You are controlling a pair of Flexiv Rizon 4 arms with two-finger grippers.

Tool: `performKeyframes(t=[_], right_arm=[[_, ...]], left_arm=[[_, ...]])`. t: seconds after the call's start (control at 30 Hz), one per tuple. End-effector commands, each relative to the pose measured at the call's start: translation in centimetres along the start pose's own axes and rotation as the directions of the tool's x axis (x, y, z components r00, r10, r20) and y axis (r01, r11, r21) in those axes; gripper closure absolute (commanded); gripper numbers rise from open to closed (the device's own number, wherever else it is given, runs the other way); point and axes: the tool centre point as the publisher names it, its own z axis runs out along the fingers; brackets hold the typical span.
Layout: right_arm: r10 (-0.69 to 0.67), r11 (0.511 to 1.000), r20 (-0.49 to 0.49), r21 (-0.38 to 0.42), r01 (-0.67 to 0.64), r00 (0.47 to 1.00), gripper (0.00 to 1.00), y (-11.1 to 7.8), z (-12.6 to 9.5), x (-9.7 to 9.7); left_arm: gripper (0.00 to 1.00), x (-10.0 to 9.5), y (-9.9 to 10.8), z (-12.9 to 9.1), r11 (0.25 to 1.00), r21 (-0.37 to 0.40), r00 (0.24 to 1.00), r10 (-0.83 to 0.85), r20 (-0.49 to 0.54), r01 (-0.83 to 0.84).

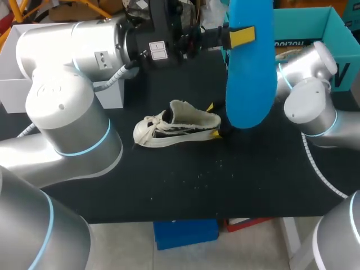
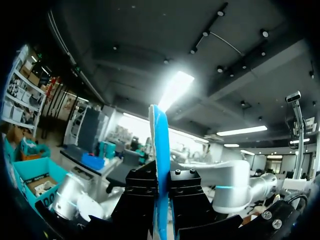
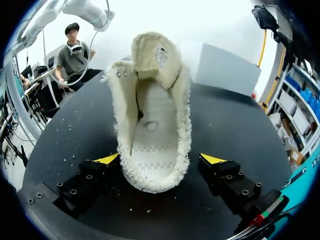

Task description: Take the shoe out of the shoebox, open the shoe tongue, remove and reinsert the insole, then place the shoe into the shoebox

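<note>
The black table (image 1: 185, 191) has a matte surface and spans the scene from left to right. A white box (image 1: 8, 93) with plain sides stands at the table's far left corner. Small white specks (image 1: 216, 166) lie scattered on the table surface near its middle.

Shoe (image 1: 177, 125) on table (image 1: 169, 185) — shoebox (image 1: 323, 28) behind, right

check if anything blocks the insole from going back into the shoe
Nothing visible does. The shoe is empty inside. The right hand sits open either side of the heel, outside the opening. The left hand holds the insole above.
</note>
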Motion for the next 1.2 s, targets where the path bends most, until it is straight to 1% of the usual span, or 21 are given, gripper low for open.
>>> performKeyframes(t=[0.03, 0.17, 0.2, 0.27, 0.37, 0.47, 0.6, 0.83, 0.97, 1.2], right_arm=[[-0.023, 0.97, 0.017, 0.244, 0.018, 1.0, 0.0, 1.2, -1.9, 0.0], [-0.055, 0.922, 0.024, 0.385, 0.042, 0.998, 0.0, 1.6, -2.2, 0.1], [-0.062, 0.912, 0.025, 0.408, 0.046, 0.998, 0.0, 1.7, -2.3, 0.2], [-0.075, 0.877, 0.028, 0.477, 0.053, 0.997, 0.0, 1.9, -2.4, 0.3], [-0.085, 0.843, 0.043, 0.536, 0.048, 0.995, 0.0, 2.2, -2.5, 0.4], [-0.089, 0.814, 0.038, 0.579, 0.051, 0.995, 0.0, 2.5, -2.4, 0.6], [-0.086, 0.789, 0.034, 0.612, 0.048, 0.996, 0.0, 2.8, -2.2, 0.7], [-0.086, 0.754, -0.016, 0.652, 0.075, 0.996, 0.0, 3.4, -1.3, 0.5], [-0.07, 0.743, -0.053, 0.664, 0.088, 0.996, 0.0, 3.8, -0.7, 0.4], [-0.034, 0.737, -0.069, 0.672, 0.072, 0.997, 0.0, 3.7, -0.1, 0.5]], left_arm=[[1.0, 0.0, 0.1, 0.1, 1.0, 0.003, 1.0, 0.001, 0.003, -0.001], [1.0, 0.0, 0.1, 0.1, 1.0, 0.003, 1.0, 0.001, 0.003, -0.001], [1.0, 0.0, 0.1, 0.1, 1.0, 0.003, 1.0, 0.001, 0.003, -0.001], [1.0, 0.0, 0.1, 0.1, 1.0, 0.003, 1.0, 0.001, 0.003, -0.001], [1.0, 0.0, 0.1, 0.1, 1.0, 0.003, 1.0, 0.001, 0.003, -0.001], [1.0, 0.0, 0.1, 0.1, 1.0, 0.003, 1.0, 0.001, 0.003, -0.001], [1.0, 0.0, 0.1, 0.1, 1.0, 0.003, 1.0, 0.001, 0.003, -0.001], [1.0, 0.0, 0.1, 0.1, 1.0, 0.003, 1.0, 0.001, 0.003, -0.001], [1.0, 0.0, 0.1, 0.1, 1.0, 0.003, 1.0, 0.001, 0.003, -0.001], [1.0, 0.0, 0.1, 0.1, 1.0, 0.003, 1.0, 0.001, 0.003, -0.001]])
